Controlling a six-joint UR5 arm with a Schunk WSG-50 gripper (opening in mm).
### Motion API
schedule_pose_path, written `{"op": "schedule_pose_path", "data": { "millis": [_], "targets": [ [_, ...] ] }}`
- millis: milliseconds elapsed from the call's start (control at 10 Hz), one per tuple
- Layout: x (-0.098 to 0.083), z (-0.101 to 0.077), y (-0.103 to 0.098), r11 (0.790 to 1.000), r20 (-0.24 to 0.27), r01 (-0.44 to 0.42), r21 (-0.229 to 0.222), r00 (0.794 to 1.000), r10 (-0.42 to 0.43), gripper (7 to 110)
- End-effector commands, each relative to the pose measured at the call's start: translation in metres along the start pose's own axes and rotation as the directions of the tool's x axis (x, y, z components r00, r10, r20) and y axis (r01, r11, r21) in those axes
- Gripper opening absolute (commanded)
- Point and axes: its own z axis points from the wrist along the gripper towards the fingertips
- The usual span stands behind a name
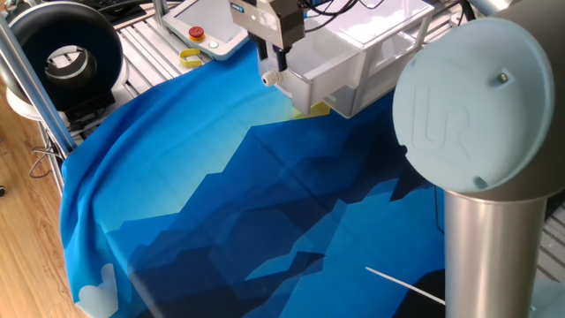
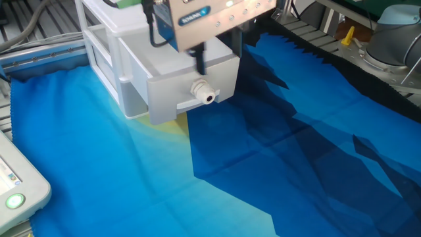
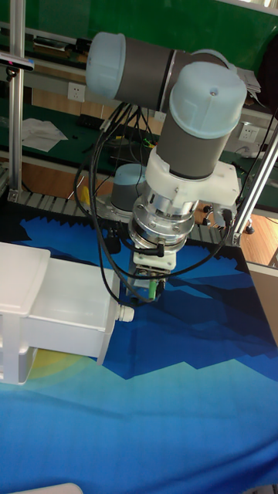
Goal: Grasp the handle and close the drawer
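The drawer [image 1: 322, 75] is translucent white and stands pulled out of its white cabinet [image 2: 108, 46] over the blue cloth. Its handle [image 2: 206, 97], a small round white knob, sticks out of the drawer front [image 3: 123, 313]. My gripper [image 2: 218, 62] hangs just above the drawer's front edge, above the handle and not touching it. It is open, its dark fingers [image 2: 200, 64] apart with nothing between them. In one fixed view the gripper [image 1: 272, 66] sits directly over the knob [image 1: 269, 79]. In the tall fixed view the gripper [image 3: 147, 296] is up and to the right of the knob.
A blue cloth [image 1: 247, 203] covers the table. A white panel with a red button [image 1: 207, 26], a yellow piece [image 1: 190, 59] and a black ring-shaped unit [image 1: 66, 44] lie beyond its far edge. The arm's big grey joint [image 1: 477, 106] fills the right foreground. A white box with a green button [image 2: 16, 194] sits at the near left.
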Motion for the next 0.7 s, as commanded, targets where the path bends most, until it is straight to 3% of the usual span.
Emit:
{"op": "schedule_pose_path", "data": {
  "millis": [0, 200, 500, 600],
  "targets": [
    [0.013, -0.01, -0.031, 0.994, -0.031, -0.009, 0.11, 0.999, 0.012, 66],
    [0.015, -0.005, -0.036, 0.991, -0.06, 0.048, 0.121, 0.997, -0.041, 66],
    [-0.013, 0.005, -0.03, 0.992, 0.013, 0.043, 0.121, 0.999, -0.045, 66],
    [-0.016, 0.008, -0.03, 0.991, 0.015, 0.041, 0.124, 0.999, -0.044, 66]
  ]
}}
